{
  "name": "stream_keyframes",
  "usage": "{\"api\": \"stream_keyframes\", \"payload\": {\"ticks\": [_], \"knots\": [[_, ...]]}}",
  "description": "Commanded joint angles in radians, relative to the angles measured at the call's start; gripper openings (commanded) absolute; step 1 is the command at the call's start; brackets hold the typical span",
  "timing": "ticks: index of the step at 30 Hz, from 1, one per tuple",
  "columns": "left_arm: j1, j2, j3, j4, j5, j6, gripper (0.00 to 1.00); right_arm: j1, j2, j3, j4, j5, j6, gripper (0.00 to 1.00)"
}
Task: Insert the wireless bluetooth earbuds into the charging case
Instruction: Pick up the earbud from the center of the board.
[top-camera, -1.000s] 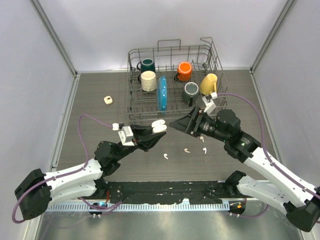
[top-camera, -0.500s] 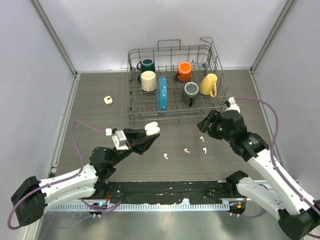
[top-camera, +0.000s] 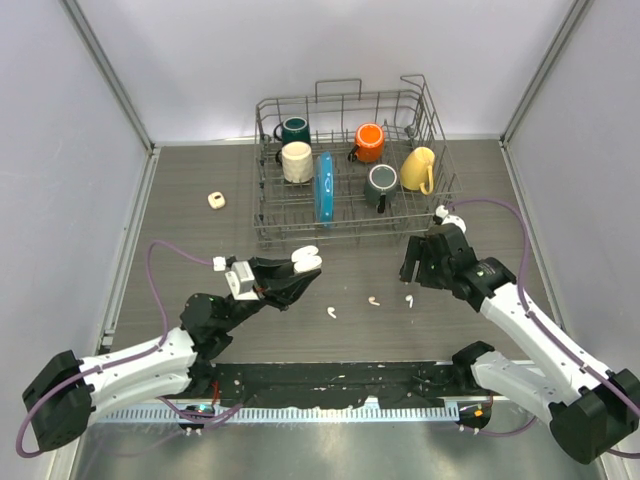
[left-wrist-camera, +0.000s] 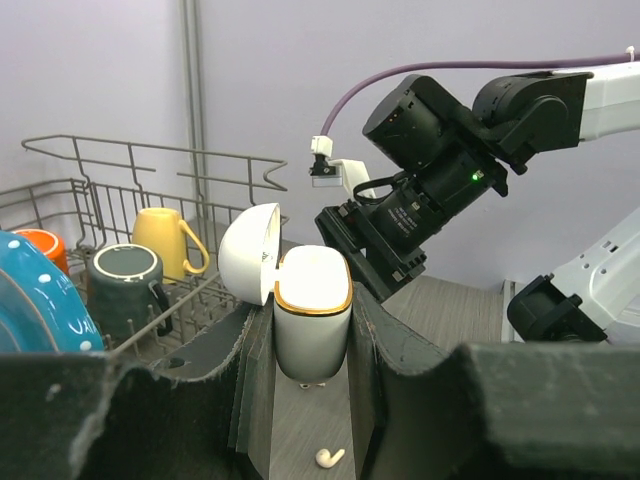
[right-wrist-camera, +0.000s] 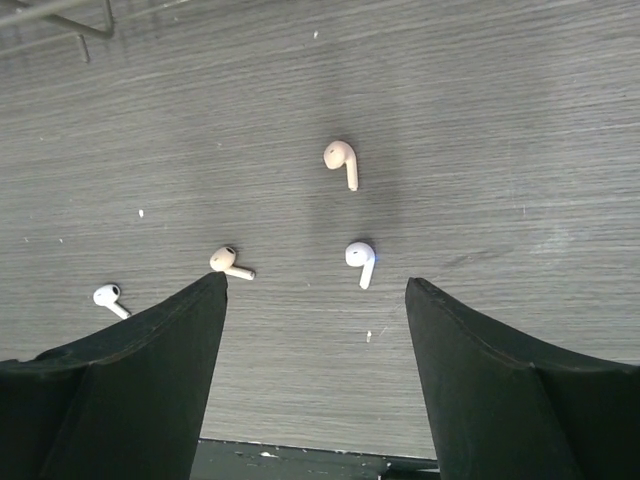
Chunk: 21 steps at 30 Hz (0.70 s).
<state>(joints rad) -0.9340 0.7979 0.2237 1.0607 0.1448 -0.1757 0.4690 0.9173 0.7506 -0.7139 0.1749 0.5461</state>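
My left gripper (top-camera: 298, 272) is shut on the white charging case (top-camera: 306, 262), which it holds upright above the table with its lid open. In the left wrist view the case (left-wrist-camera: 312, 320) sits between the fingers of my left gripper (left-wrist-camera: 311, 345), with one earbud (left-wrist-camera: 328, 458) on the table below. My right gripper (top-camera: 413, 266) is open and empty, pointing down over the earbuds. The right wrist view shows four earbuds lying loose: a cream one (right-wrist-camera: 342, 160), a white one (right-wrist-camera: 360, 258) ahead of the open right gripper (right-wrist-camera: 315, 285), one (right-wrist-camera: 228, 262) by the left fingertip, and one (right-wrist-camera: 108, 296) further left. Three show from the top (top-camera: 331, 312), (top-camera: 373, 299), (top-camera: 408, 298).
A wire dish rack (top-camera: 352, 222) stands at the back with several mugs and a blue plate (top-camera: 323, 187). A small cream object (top-camera: 215, 200) lies left of the rack. Grey walls close in both sides.
My right gripper has drawn back from the case, swung to the right and tilted down over the earbuds. My left gripper has pulled back and lowered slightly, still holding the case.
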Motion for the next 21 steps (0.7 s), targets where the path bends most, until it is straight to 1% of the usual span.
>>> {"api": "stream_keyframes", "payload": {"ticks": [1, 3, 8, 12, 13, 16, 18, 21], "knots": [[-0.002, 0.011, 0.014, 0.079, 0.01, -0.002, 0.0, -0.003, 0.014, -0.008, 0.039, 0.011, -0.006, 0.8], [-0.003, 0.023, 0.016, 0.087, 0.012, -0.004, 0.0, -0.004, 0.023, -0.016, 0.054, -0.011, 0.0, 0.8], [-0.003, 0.038, 0.02, 0.099, 0.016, -0.008, 0.0, -0.003, 0.023, -0.062, 0.085, 0.005, 0.034, 0.8], [-0.002, 0.043, 0.017, 0.104, 0.012, -0.007, 0.0, -0.003, 0.011, -0.102, 0.117, -0.021, 0.037, 0.7], [-0.002, 0.041, 0.017, 0.101, 0.013, -0.007, 0.0, -0.001, 0.011, -0.115, 0.123, -0.018, 0.037, 0.65], [-0.002, 0.031, 0.014, 0.097, 0.012, -0.007, 0.0, -0.003, 0.029, -0.126, 0.133, -0.026, 0.037, 0.59], [-0.002, 0.027, 0.013, 0.093, 0.009, -0.007, 0.0, -0.003, 0.044, -0.128, 0.13, -0.025, 0.04, 0.56], [-0.002, 0.024, 0.009, 0.091, 0.007, -0.008, 0.0, -0.003, 0.09, -0.131, 0.133, -0.023, 0.045, 0.53]]}}
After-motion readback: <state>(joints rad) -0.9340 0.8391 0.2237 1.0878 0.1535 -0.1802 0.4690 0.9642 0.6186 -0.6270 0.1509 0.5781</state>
